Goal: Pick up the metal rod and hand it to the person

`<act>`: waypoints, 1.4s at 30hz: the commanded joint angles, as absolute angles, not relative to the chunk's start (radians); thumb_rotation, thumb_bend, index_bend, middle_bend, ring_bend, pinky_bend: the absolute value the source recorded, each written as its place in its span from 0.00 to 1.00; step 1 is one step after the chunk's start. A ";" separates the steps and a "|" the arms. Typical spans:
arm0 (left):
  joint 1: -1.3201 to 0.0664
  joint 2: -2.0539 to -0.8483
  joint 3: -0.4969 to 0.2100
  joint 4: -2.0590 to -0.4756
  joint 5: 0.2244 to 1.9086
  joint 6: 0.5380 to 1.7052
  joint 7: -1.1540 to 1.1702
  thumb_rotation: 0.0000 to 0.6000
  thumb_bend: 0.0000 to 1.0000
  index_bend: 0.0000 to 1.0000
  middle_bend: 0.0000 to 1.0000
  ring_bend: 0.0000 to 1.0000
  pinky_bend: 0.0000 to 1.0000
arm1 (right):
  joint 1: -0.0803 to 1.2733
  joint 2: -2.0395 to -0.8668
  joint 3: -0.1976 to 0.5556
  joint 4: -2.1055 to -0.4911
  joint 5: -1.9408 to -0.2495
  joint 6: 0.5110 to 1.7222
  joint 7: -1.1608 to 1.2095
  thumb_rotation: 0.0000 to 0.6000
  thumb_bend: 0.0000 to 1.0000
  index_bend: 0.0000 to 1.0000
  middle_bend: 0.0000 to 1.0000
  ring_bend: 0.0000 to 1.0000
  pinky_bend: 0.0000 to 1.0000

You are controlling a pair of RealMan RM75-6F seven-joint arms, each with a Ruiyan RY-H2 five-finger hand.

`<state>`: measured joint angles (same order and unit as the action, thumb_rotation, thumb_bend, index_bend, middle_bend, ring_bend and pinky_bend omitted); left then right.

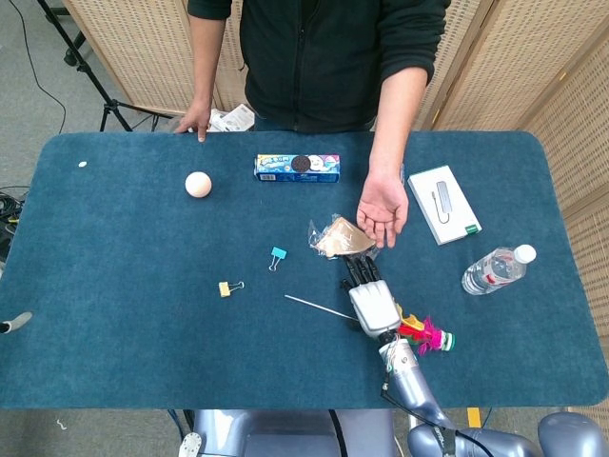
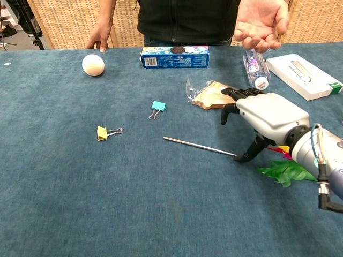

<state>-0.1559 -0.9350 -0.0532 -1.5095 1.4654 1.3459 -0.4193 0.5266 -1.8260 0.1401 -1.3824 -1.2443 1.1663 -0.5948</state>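
The thin metal rod [image 1: 319,307] [image 2: 198,146] lies almost crosswise on the blue table [image 1: 124,286], left of my right hand [image 1: 372,301] [image 2: 269,119]. The hand hovers palm down with its fingers arched and spread toward the snack packet [image 2: 214,95]. Its thumb tip touches the rod's right end, and no finger closes around the rod. The person's open palm [image 1: 383,211] [image 2: 260,21] waits face up just beyond the packet. Only the tip of my left hand shows, at the left edge of the head view.
A feather shuttlecock [image 1: 425,335] [image 2: 286,170] lies right beside my right wrist. A teal clip [image 1: 277,255], a yellow clip [image 1: 226,288], a ball [image 1: 198,184], a cookie box [image 1: 297,168], a white box [image 1: 443,204] and a bottle [image 1: 497,269] are scattered around.
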 commanded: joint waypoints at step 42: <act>-0.156 -0.926 -0.046 -1.492 1.480 1.350 -0.469 1.00 0.14 0.00 0.00 0.00 0.00 | 0.622 -1.911 0.233 -1.460 -0.927 1.109 -0.628 1.00 0.36 0.46 0.00 0.00 0.00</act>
<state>-0.1565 -0.9257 -0.0463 -1.4920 1.4800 1.3498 -0.4686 0.6215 -1.9100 0.2333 -1.4608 -0.9272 1.1084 -0.6281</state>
